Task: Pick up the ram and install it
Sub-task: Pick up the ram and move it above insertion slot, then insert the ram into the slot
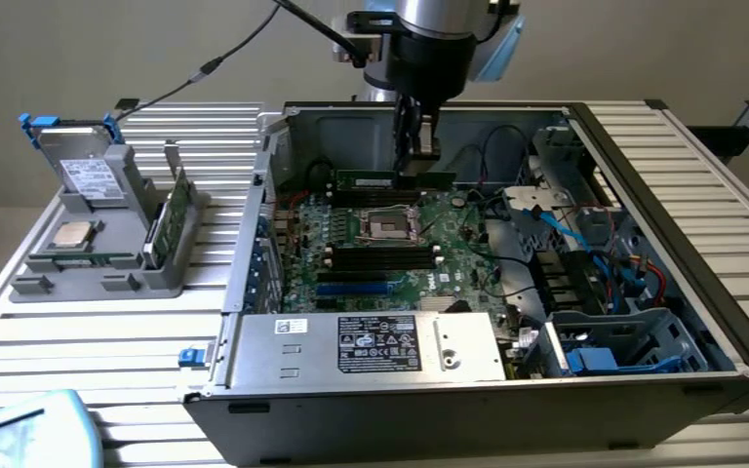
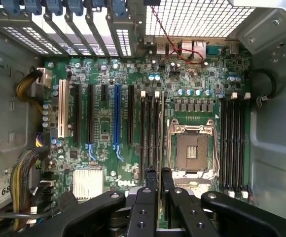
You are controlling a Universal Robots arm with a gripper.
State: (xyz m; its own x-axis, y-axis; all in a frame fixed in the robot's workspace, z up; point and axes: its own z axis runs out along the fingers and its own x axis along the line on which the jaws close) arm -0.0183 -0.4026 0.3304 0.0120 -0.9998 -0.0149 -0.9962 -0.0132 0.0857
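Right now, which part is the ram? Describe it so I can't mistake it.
Look into the open computer case, over the far end of its green motherboard, where the gripper hangs. The ram is the long, narrow green stick clamped in it. Unlike the wider bracketed green card in the grey holder outside the case, it is slim and bracketless.

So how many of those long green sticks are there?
2: one stick in the gripper over the motherboard, another stick lying in the grey tray at the exterior view's left. Others may be hidden.
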